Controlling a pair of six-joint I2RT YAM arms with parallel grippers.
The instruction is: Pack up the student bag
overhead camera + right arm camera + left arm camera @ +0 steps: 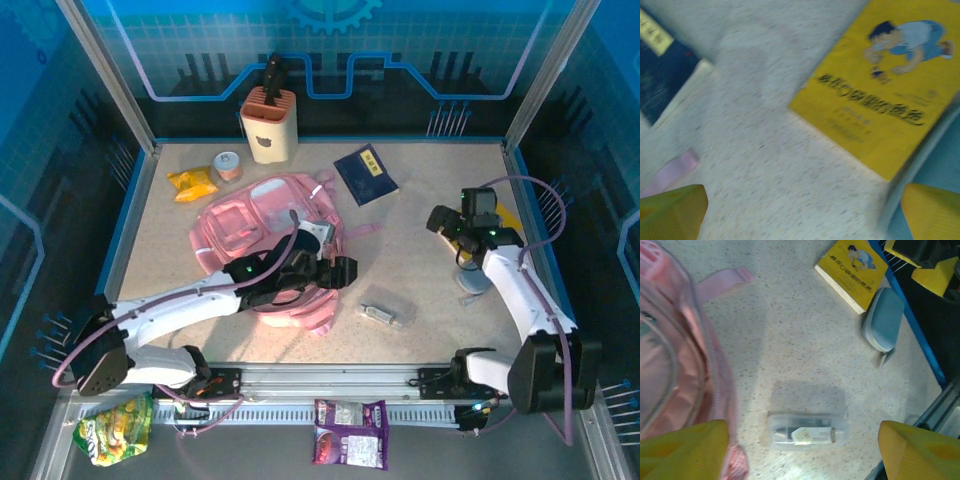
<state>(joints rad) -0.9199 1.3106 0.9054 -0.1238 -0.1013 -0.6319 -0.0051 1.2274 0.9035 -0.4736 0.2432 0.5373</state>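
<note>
We see the soft pink bag slumped mid-table; our left gripper gapes at its 4 o'clock edge (rounded clear case on open speckled tabletop beyond); right gripper, fingers spread, over a glossy yellow book.

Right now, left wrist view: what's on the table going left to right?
pink backpack → clear plastic case → grey-blue case

Blue printed panels are enclosing a speckled beige tabletop, slanted metal posts framing its far corners.
</note>
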